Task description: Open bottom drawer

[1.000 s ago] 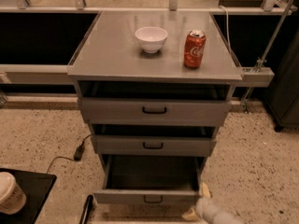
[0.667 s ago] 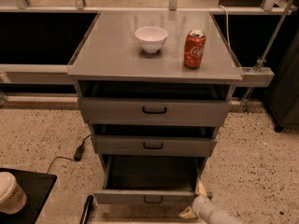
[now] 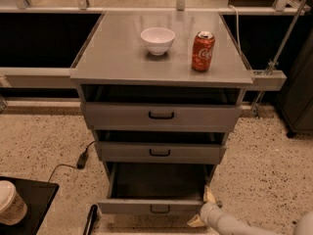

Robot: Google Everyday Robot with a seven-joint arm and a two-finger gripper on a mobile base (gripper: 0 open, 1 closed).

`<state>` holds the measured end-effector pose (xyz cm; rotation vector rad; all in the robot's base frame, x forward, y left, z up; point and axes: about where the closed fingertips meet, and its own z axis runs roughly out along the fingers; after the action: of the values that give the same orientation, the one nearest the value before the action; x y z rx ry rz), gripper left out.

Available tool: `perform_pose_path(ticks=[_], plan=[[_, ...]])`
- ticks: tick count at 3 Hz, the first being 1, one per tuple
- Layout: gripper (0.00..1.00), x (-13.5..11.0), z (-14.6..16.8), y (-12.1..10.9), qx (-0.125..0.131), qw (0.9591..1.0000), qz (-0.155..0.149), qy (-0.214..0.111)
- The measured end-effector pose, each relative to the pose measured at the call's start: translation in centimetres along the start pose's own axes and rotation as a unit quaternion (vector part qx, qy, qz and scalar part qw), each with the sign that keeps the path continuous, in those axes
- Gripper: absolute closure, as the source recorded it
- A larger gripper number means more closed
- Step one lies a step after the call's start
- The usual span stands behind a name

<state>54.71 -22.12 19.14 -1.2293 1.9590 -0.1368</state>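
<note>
A grey metal cabinet with 3 drawers is seen on a speckled floor. On its flat top a white bowl and a red can are set well apart; white script on the can is read as Coca-Cola. A black cable with a plug is laid on the floor left of the cabinet. At the lower left, a lidded paper cup is stood on a black surface, and a thin black object is seen near the cabinet's lower left corner. Nothing is placed in front of the drawers.

The top drawer and the middle drawer are each pulled out a little. The bottom drawer, lowest of the 3, is drawn out furthest, so that its dark inside is exposed. Its front is flat and grey, with 1 small black loop handle at the centre.

The gripper, carried on a white arm, is held at the right end of the bottom drawer's front. It is open, not clamped there.
</note>
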Motion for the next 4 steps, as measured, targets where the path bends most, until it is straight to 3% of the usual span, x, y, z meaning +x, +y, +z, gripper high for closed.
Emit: perform_pose_path(ticks=[1,2,4], plan=[[0.00,0.40,1.29,-0.71,-0.023,0.9993,-0.006,0.029],[0.00,0.43,1.60,-0.44,-0.029,0.9990,-0.008,0.032],[0.40,0.42,1.60,-0.44,-0.029,0.9990,-0.008,0.032]])
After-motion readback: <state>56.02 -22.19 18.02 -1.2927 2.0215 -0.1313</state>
